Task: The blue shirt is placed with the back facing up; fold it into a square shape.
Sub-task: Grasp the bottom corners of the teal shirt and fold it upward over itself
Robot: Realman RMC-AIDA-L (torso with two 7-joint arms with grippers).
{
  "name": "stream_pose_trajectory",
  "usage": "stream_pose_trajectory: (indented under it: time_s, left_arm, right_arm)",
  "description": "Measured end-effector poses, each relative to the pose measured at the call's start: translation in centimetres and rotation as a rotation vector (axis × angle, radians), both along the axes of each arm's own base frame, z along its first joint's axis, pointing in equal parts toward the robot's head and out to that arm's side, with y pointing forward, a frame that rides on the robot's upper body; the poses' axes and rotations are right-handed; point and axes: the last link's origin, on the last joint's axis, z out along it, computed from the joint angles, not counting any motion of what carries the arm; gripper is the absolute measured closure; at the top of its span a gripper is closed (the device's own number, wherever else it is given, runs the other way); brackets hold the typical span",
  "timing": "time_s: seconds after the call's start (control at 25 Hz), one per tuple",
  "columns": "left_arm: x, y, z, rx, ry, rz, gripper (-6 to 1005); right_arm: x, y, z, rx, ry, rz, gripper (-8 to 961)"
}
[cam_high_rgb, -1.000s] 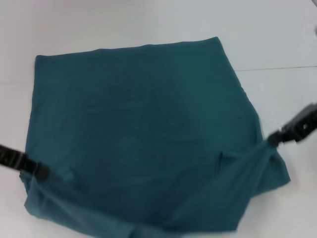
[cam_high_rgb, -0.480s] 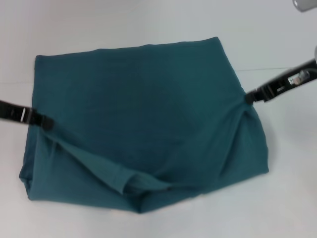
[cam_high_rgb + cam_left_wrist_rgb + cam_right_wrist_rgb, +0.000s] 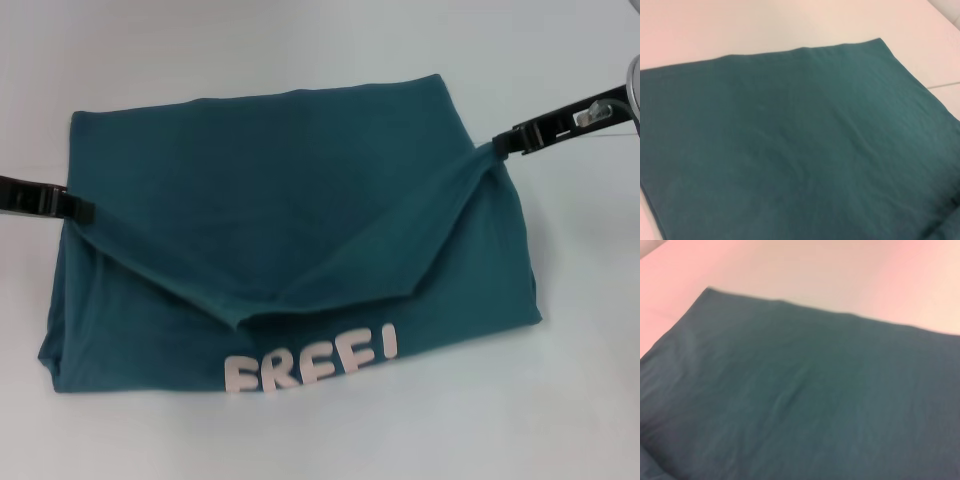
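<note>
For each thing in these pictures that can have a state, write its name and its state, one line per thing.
blue shirt: partly folded, near edge lifted toward the far side, sagging between two held corners.
"FREE!" lettering: exposed on the near part.
left end effector: shut on the blue shirt at its left corner.
right end effector: shut on the blue shirt at its right corner.
table: white, shirt lying on it.

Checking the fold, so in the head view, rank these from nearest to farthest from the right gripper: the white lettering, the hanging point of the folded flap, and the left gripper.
From the right gripper:
1. Flap point of the blue shirt, lower middle.
2. White lettering, near front edge; close to call with the flap point.
3. Left gripper, opposite side.
</note>
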Motion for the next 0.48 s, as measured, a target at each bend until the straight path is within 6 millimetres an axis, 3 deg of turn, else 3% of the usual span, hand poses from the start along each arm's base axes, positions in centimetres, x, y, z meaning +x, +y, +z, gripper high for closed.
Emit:
stream_pose_trajectory:
  time_s: [0.48]
  left_arm:
    - [-0.2,1.1,-0.9,0.083,0.01,-0.011,933]
  right_arm:
    - [1.4,1.9,-1.1,0.123,0.018,-0.034,941]
